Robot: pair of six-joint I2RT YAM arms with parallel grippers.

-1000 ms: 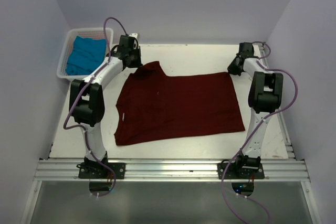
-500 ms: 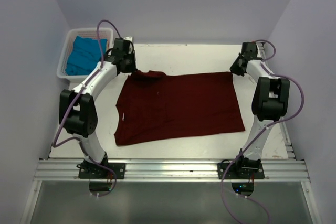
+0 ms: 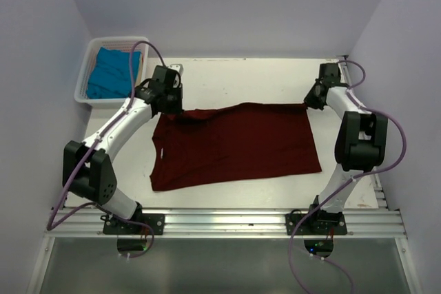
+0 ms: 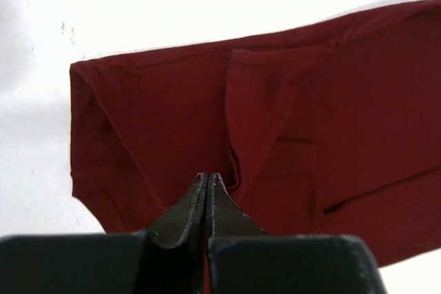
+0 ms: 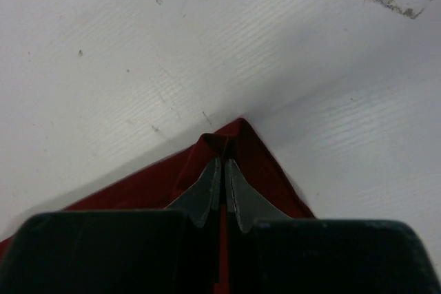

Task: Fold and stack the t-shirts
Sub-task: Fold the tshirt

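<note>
The dark maroon t-shirt [image 3: 234, 146] lies with its near part on the white table [image 3: 241, 77], its far edge held up by both grippers. My left gripper [image 3: 172, 107] is shut on its far left corner, where the sleeve is folded inward. The left wrist view has the closed jaws [image 4: 207, 178] pinching the maroon cloth [image 4: 310, 115], which shows several folds. My right gripper [image 3: 308, 103] is shut on the far right corner. In the right wrist view that corner [image 5: 238, 132] peaks up between the closed jaws [image 5: 222, 163]. The teal-blue t-shirt [image 3: 110, 74] lies crumpled in the basket.
A white slatted basket [image 3: 118, 39] stands at the far left corner of the table. Pale walls close in the left, back and right sides. A metal rail [image 3: 227, 222] with both arm bases runs along the near edge.
Both grippers have pulled toward the near side, drawing the shirt's far edge with them. The raised left sleeve has come down and folded inward, so the far edge is now straighter.
</note>
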